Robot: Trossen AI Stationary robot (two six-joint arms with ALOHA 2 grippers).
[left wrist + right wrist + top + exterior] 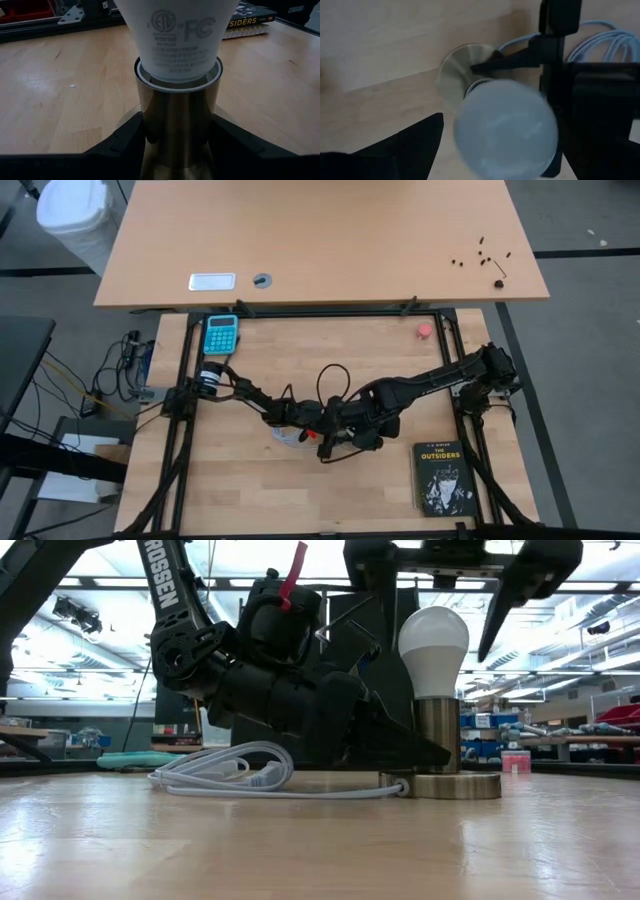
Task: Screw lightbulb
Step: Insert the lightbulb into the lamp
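left gripper (175,150): I see it low at the table, fingers pinching the brass socket stem (437,735) from both sides
right gripper (455,590): I have it hanging above the lightbulb (433,648), fingers spread wide, touching nothing
lightbulb: upright, seated in the socket stem, near centre of table (300,350)
socket base (455,785): flat on table, white cord (230,775) coiled to its left
book (441,477): near right, well apart
calculator (221,333): far left

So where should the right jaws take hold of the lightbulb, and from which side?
Grip the lightbulb on its round white dome, coming straight down from above. It stands upright in the brass socket, whose stem the left gripper clamps, so only the top is free. The open right gripper hangs there.
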